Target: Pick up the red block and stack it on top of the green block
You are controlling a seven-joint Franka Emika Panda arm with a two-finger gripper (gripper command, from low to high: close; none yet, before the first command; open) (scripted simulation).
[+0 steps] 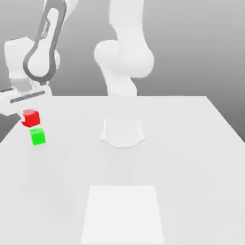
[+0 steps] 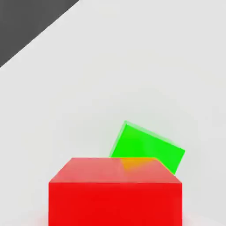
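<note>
Two blocks sit near the surface (image 1: 191, 158) edge at the exterior view's left: tool (image 1: 25, 115) clamped on red block (image 1: 30, 117), raised just above green block (image 1: 38, 136).

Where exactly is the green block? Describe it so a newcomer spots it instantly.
Start at the white tabletop and go to its edge on the exterior view's left. There a small, matte, bright green cube rests on the surface, just below the same-sized, matte, bright red cube; colour alone separates them.
</note>
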